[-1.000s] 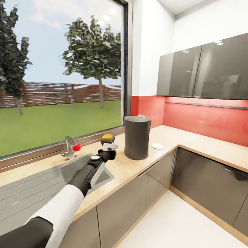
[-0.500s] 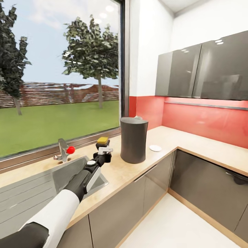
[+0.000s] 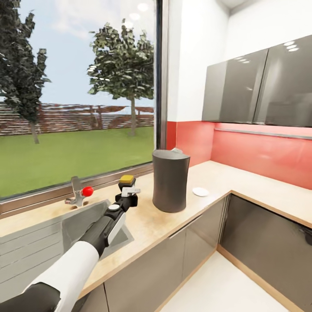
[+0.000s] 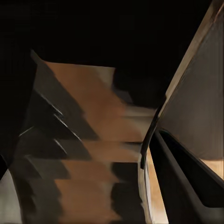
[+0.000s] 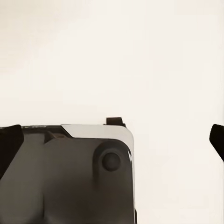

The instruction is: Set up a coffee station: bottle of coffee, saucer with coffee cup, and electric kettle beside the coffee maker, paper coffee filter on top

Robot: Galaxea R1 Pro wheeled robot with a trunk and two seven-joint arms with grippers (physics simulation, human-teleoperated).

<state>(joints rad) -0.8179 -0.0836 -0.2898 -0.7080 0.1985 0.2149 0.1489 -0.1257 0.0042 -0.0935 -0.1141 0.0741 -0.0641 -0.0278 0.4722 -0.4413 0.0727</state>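
The beige counter (image 3: 208, 175) ran below a window and red backsplash, grey cabinets beneath. The dark grey coffee maker (image 3: 170, 180) stood upright. The left claw (image 3: 128, 187) gripped the yellow-capped bottle of coffee (image 3: 126, 180) above the counter, between coffee maker and sink (image 3: 82, 216). The white saucer (image 3: 200, 191) lay beyond the coffee maker.
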